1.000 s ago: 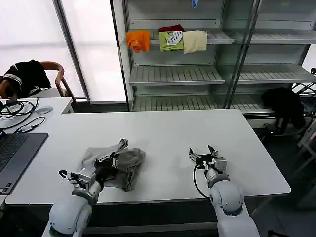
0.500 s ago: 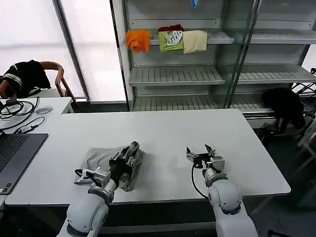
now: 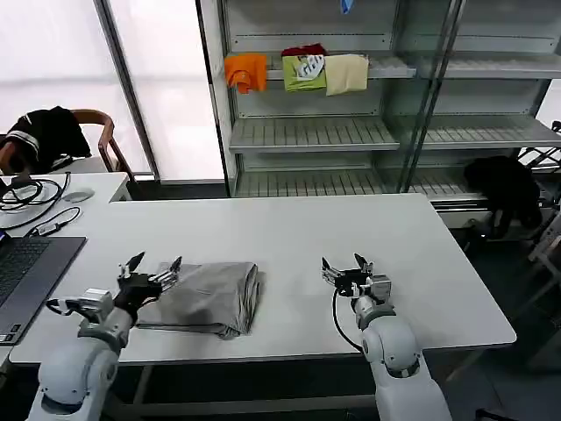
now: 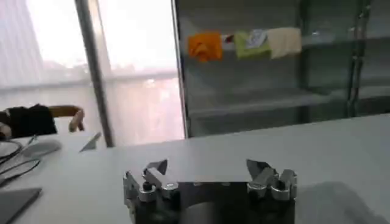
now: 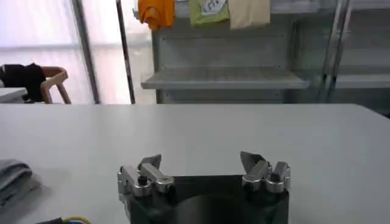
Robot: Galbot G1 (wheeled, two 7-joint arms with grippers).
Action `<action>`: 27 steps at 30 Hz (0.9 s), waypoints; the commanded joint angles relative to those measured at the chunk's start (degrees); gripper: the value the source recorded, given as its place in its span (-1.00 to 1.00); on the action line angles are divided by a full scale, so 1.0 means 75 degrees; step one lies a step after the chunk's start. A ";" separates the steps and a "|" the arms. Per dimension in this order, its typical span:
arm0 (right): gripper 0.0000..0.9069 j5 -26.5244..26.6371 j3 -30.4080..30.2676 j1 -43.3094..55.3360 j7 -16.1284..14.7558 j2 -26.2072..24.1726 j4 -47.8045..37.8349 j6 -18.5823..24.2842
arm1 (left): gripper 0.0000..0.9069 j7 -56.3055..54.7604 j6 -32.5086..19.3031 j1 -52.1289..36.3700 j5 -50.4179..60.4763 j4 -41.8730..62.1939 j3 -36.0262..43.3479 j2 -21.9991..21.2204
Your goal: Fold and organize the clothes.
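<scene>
A light grey shirt (image 3: 206,298) lies folded into a flat rectangle on the white table (image 3: 289,232), left of centre near the front edge. My left gripper (image 3: 154,267) hovers open at the shirt's left end with nothing between its fingers; the left wrist view shows that gripper (image 4: 208,168) over bare table, with the shirt's edge (image 4: 341,204) off to one side. My right gripper (image 3: 343,264) stands open over the table to the right of the shirt, apart from it. From the right wrist, that gripper (image 5: 202,161) is empty and a corner of the shirt (image 5: 11,175) shows.
A laptop (image 3: 22,276) and cables (image 3: 31,197) sit on the side desk at the left. A shelf unit (image 3: 351,96) behind the table carries orange (image 3: 245,70), green (image 3: 303,72) and cream (image 3: 347,73) garments. A black garment (image 3: 502,189) hangs at the right.
My left gripper carried a fold of the shirt over, let go and drew back to the left, now open. The shirt now lies flat and folded. The right gripper shifted slightly left.
</scene>
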 commanded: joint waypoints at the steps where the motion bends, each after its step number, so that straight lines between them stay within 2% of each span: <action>1: 1.00 0.0040 -0.0016 -0.0007 -0.0006 0.0019 -0.0085 0.0024 | 1.00 0.0475 -0.0248 0.0175 -0.0191 0.2003 -0.1108 0.0232; 9: 1.00 0.0023 0.0002 -0.0015 0.0021 0.0014 -0.0099 0.0000 | 1.00 0.0406 0.0131 0.0062 -0.0736 0.1816 -0.0761 -0.0171; 22: 1.00 -0.0022 0.0015 -0.0030 0.0072 0.0007 -0.0111 -0.0058 | 1.00 0.0424 0.0120 0.0310 -0.1207 0.1244 -0.0709 -0.0422; 23: 1.00 -0.0030 0.0015 -0.0029 0.0078 0.0009 -0.0111 -0.0063 | 0.93 0.0423 0.0108 0.0326 -0.1170 0.1240 -0.0698 -0.0424; 24: 1.00 -0.0032 0.0014 -0.0029 0.0088 0.0013 -0.0114 -0.0066 | 0.53 0.0430 0.0046 0.0358 -0.1107 0.1241 -0.0671 -0.0428; 26: 1.00 -0.0043 0.0007 -0.0034 0.0095 0.0022 -0.0108 -0.0069 | -0.02 0.0465 -0.0017 0.0406 -0.1021 0.1229 -0.0630 -0.0451; 27: 1.00 -0.0051 0.0004 -0.0041 0.0096 0.0022 -0.0106 -0.0069 | -0.16 0.0496 -0.0058 0.0447 -0.0995 0.1211 -0.0612 -0.0470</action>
